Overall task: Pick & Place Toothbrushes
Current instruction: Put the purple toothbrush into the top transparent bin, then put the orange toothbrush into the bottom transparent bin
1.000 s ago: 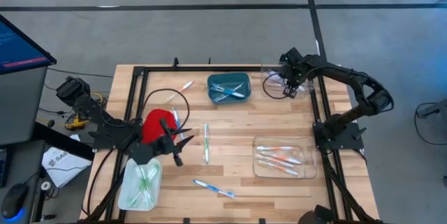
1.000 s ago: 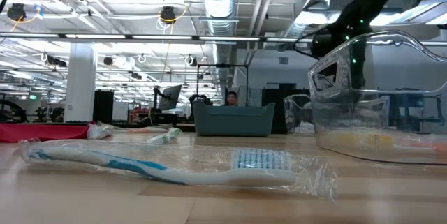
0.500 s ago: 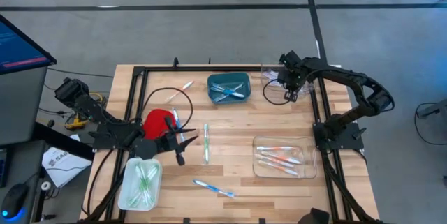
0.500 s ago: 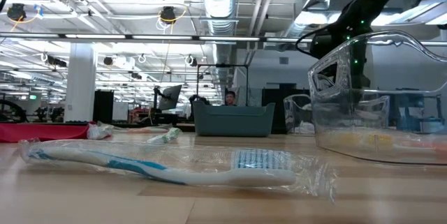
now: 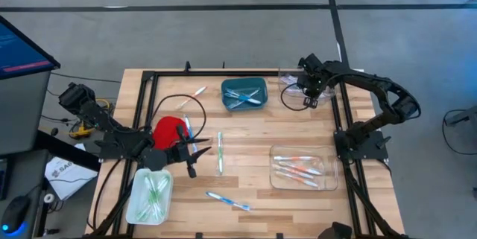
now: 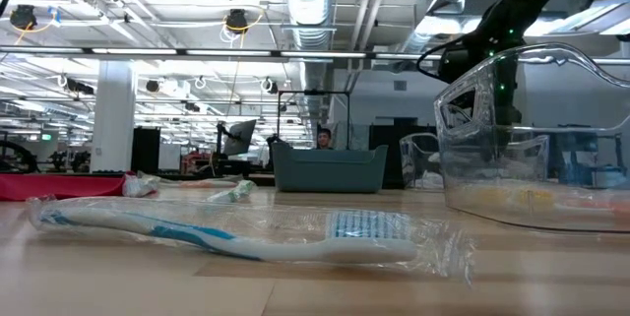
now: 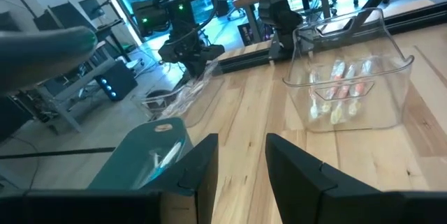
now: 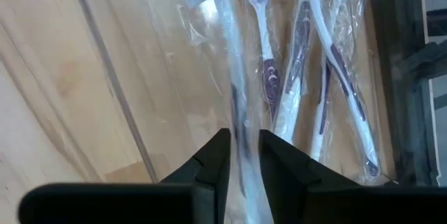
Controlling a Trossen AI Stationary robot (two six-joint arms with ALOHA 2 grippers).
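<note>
Wooden table (image 5: 253, 131), right pincer (image 8: 243, 155) narrowly parted around wrapped purple toothbrush (image 8: 234, 91), seemingly touching

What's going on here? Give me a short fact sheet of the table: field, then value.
Right gripper: over the clear bin at the table's far right corner, fingers around a wrapped purple toothbrush
Left gripper: near the red cloth, holding nothing visible
Teal bin: blue toothbrushes
Clear tray: orange toothbrushes
Loose on table: green toothbrush, blue toothbrush
</note>
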